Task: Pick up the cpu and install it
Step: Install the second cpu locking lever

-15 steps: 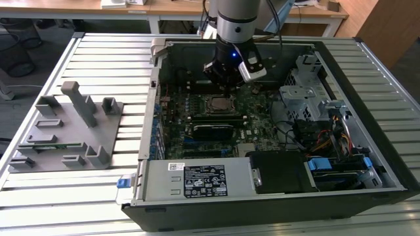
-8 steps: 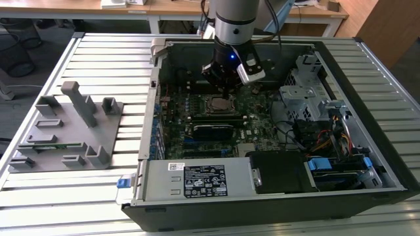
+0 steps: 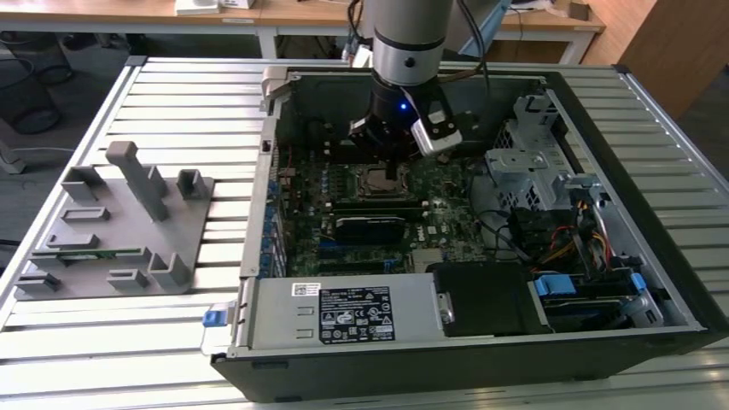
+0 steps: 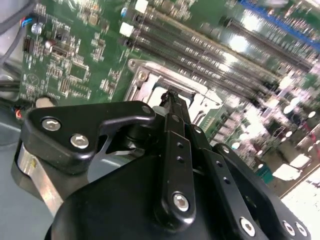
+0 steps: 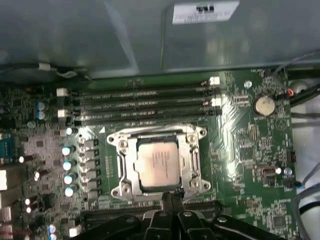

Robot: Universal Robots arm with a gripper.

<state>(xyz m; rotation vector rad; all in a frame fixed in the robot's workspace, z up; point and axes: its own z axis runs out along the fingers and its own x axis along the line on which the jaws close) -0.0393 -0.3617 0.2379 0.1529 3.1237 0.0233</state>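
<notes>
Cpu [image 5: 156, 164] seated inside socket [image 5: 121, 167]

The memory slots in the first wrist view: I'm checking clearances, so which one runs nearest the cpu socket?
The last of the four parallel memory slots, the one bordering the metal socket frame that holds the cpu. The other three lie farther off, toward the case wall.

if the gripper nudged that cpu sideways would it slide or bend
Probably neither. The cpu lies flat inside the metal socket frame, which should block sliding. Its flat metal-looking top suggests stiff, not floppy, and likely slick to grip.
</notes>
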